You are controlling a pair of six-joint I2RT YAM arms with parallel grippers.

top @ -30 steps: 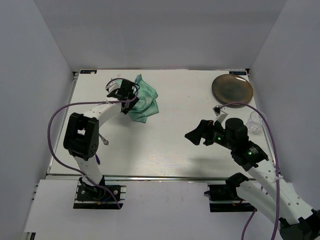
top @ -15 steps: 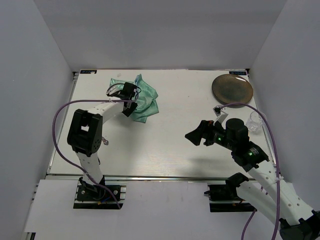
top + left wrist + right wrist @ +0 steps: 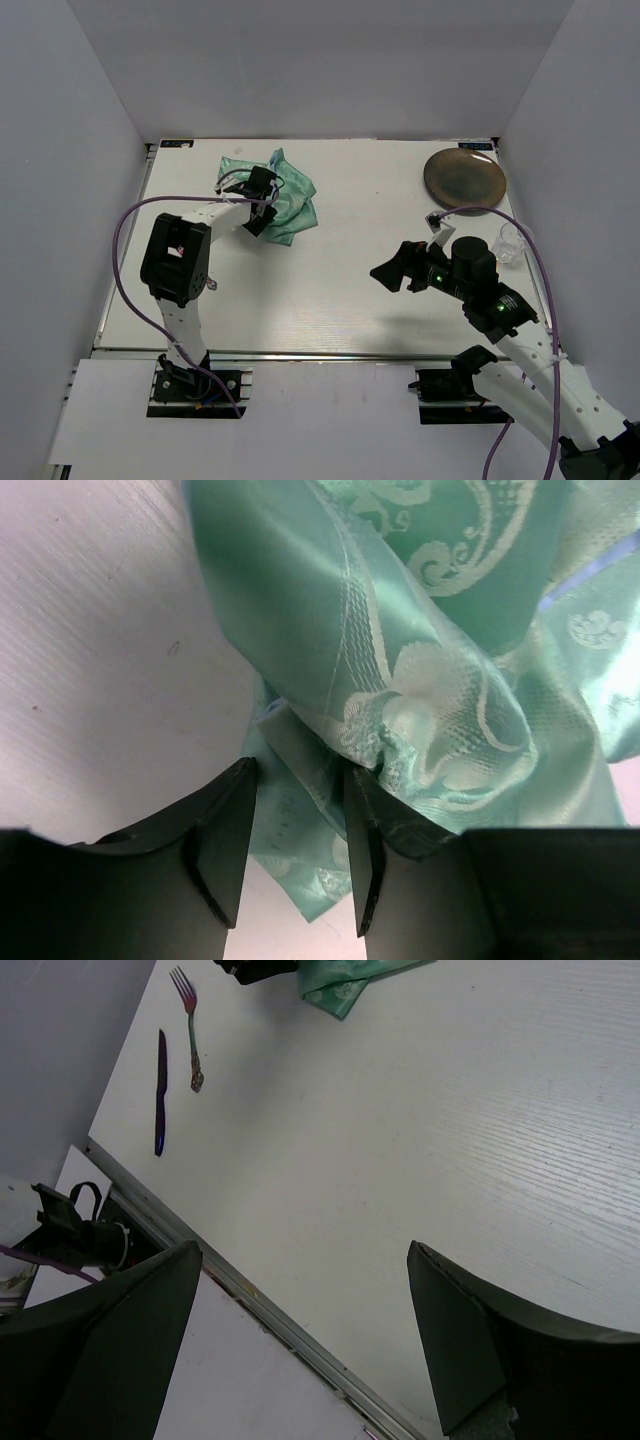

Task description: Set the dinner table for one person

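over the last second the left gripper (image 3: 262, 190) has come down over the dinner table's (image 3: 350, 260) far left part, and a corner of the green cloth (image 3: 295, 195) now shows behind it. its fingers are drawing close about a fold of that cloth, not yet pinching it. the right gripper (image 3: 390, 272) hasn't moved, spread wide over the table's right half. the plate (image 3: 465, 178) sits in the table's far right corner, so the setting looks barely begun.

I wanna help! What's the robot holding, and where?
Nothing yet: left gripper is closing on a fold at the cloth's edge; right gripper is open, empty.
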